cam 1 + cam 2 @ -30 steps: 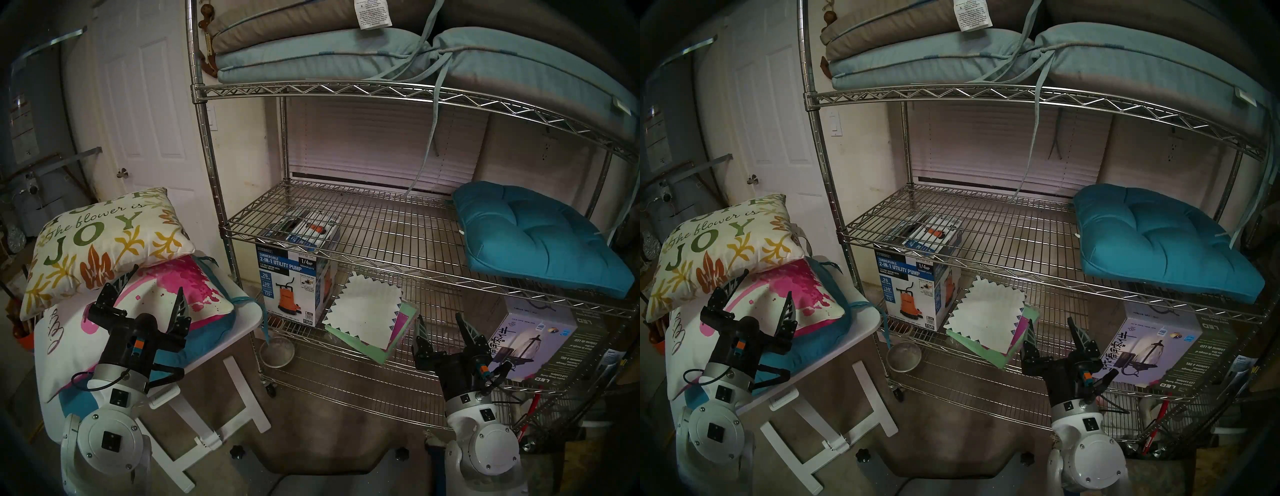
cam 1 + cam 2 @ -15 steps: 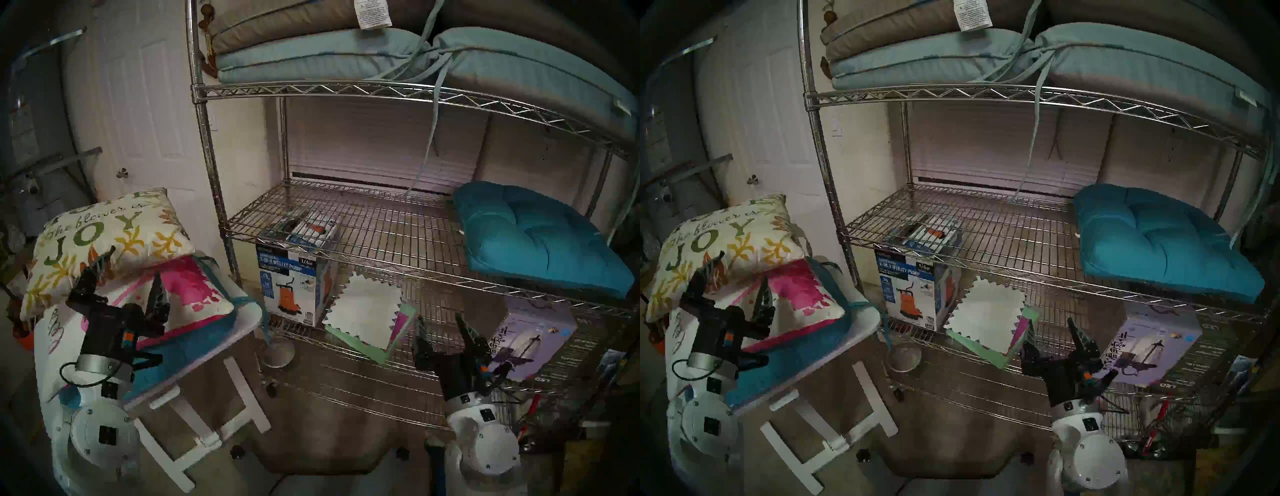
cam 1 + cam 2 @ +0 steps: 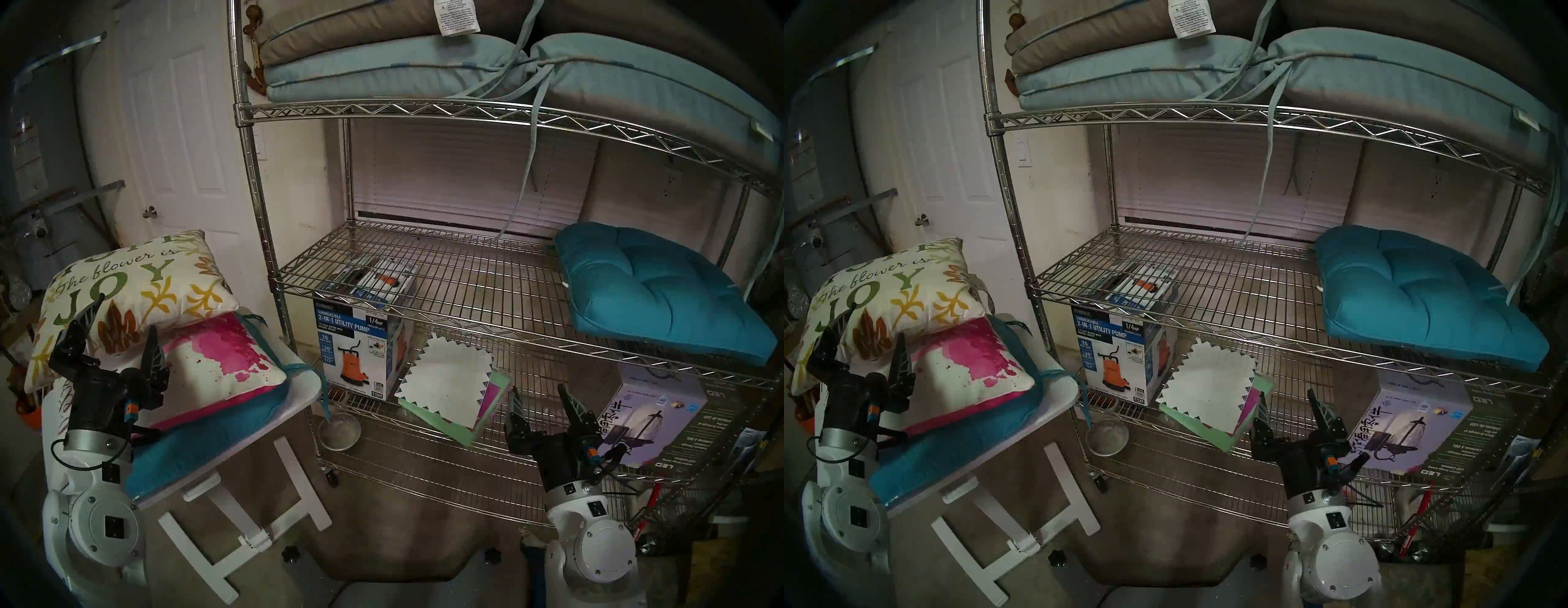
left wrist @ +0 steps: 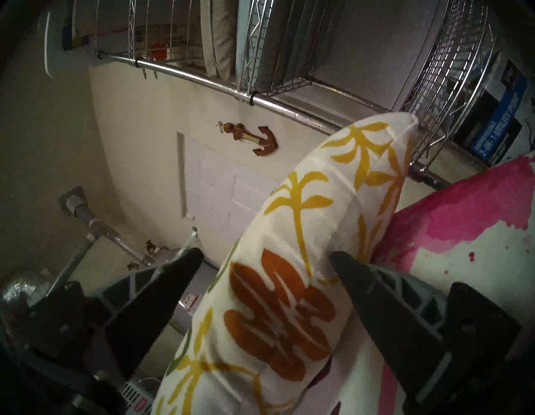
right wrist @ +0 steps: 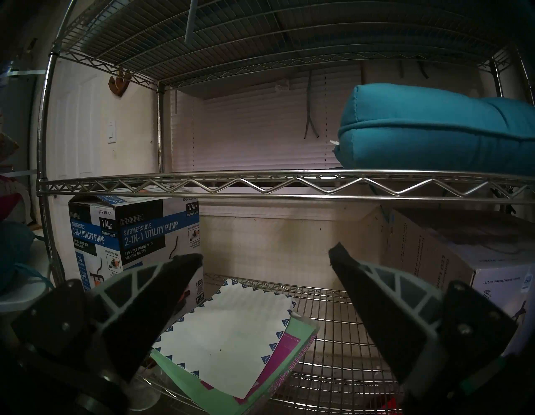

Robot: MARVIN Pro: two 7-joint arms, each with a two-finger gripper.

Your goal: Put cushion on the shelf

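A cream cushion (image 3: 135, 288) printed "JOY" tops a pile on the white folding table (image 3: 305, 382), over a pink-splashed cushion (image 3: 220, 365) and a teal one (image 3: 203, 433). My left gripper (image 3: 126, 314) is open and straddles the JOY cushion's (image 4: 289, 260) near edge. One finger is out past the cushion's top face. The other is at the seam with the pink cushion (image 4: 463, 217). The chrome wire shelf (image 3: 466, 288) stands to the right, with a teal tufted cushion (image 3: 662, 297) on its middle tier. My right gripper (image 3: 539, 388) is open and holds nothing, low in front of the shelf's lower tier.
A utility pump box (image 3: 356, 348), loose envelopes (image 3: 449, 386) and an LED lantern box (image 3: 653, 424) sit on the lower tier. Long grey and pale blue cushions (image 3: 382, 68) fill the top tier. A metal bowl (image 3: 339, 431) lies on the floor by the shelf's post. A white door (image 3: 178, 148) is behind the table.
My left gripper has moved left and up from over the pink cushion to the JOY cushion's edge, still open. The right arm has not moved.
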